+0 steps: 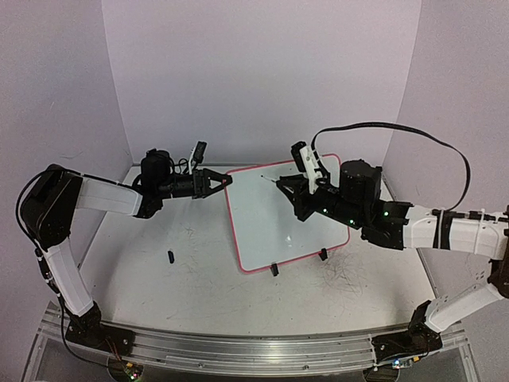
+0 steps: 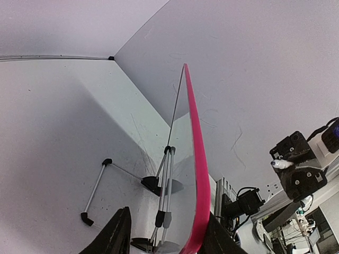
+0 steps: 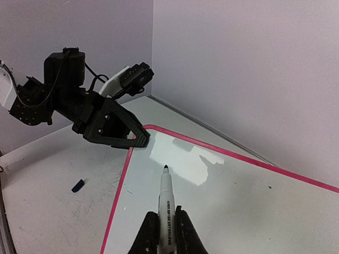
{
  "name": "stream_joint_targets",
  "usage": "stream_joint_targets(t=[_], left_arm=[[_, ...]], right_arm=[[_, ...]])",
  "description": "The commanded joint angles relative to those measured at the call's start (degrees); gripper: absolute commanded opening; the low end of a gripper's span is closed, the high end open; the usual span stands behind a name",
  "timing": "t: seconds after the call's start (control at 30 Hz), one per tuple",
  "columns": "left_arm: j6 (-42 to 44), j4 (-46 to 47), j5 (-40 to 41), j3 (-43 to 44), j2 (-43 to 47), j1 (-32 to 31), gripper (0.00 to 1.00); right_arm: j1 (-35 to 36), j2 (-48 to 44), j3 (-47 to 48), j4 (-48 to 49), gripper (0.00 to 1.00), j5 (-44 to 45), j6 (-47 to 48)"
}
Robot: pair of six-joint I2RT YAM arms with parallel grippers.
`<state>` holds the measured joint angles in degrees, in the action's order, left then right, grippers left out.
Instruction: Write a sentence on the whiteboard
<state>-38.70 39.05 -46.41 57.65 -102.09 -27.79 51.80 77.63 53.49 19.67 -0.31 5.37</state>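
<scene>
The small rectangular whiteboard with the pink-red rim (image 1: 288, 213) stood propped at a lean in the middle of the scuffed white tabletop (image 1: 159, 294), between the two arms. Its two black clip feet (image 1: 273, 269) were along the near edge, and thin silver wire legs (image 2: 165, 180) were behind it. Its face was plain white with a patch of glare near the top.

The left gripper (image 1: 223, 181) was at the board's far left corner. From its own camera its black fingers (image 2: 121, 233) straddled the rim (image 2: 198, 174), which ran close by one finger with space beside the other — I could not tell whether it was truly pinching.

The right gripper (image 3: 166, 212) had its jaws pressed together on a white marker with a dark tip (image 3: 166, 193). The tip pointed at the upper left part of the board, just inside that same corner — whether it touched the surface I could not make out.

A small black stubby piece (image 1: 170, 256) lay on the table to the left of the board, well apart from it.
</scene>
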Motion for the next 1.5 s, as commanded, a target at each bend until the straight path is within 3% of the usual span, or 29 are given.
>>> stream_joint_targets(t=[0.0, 0.1, 0.27, 0.53, 0.8, 1.07, 1.47], left_arm=[[1.1, -0.1, -0.3, 1.5, -1.1, 0.3, 0.43], [1.1, -0.1, -0.4, 1.9, -1.7, 0.3, 0.41], [0.8, -0.1, 0.9, 1.9, -2.0, 0.1, 0.28], [1.5, 0.0, 1.3, 2.2, -2.6, -1.4, 0.2], [4.3, 0.0, 7.9, -2.4, 1.7, -4.0, 0.0], [7.1, -0.1, 11.5, -5.7, 4.7, -6.6, 0.0], [7.4, 0.0, 10.4, -5.9, 4.0, -6.9, 0.0]], right_arm=[[1.7, 2.3, 3.8, 1.7, 0.0, -1.8, 0.2], [2.1, 4.6, 5.3, 1.7, 0.0, -1.5, -0.1], [2.7, 5.7, 5.4, 1.7, 0.0, -1.3, 0.8], [3.3, 7.6, 5.0, 3.3, 0.0, -0.5, 1.6], [4.4, 8.1, 3.2, 6.6, 0.0, 2.5, 0.6], [4.7, 6.3, -0.8, 10.2, 0.0, 4.4, 0.4], [6.7, 10.1, 0.6, 11.5, 0.0, 5.1, 1.3]])
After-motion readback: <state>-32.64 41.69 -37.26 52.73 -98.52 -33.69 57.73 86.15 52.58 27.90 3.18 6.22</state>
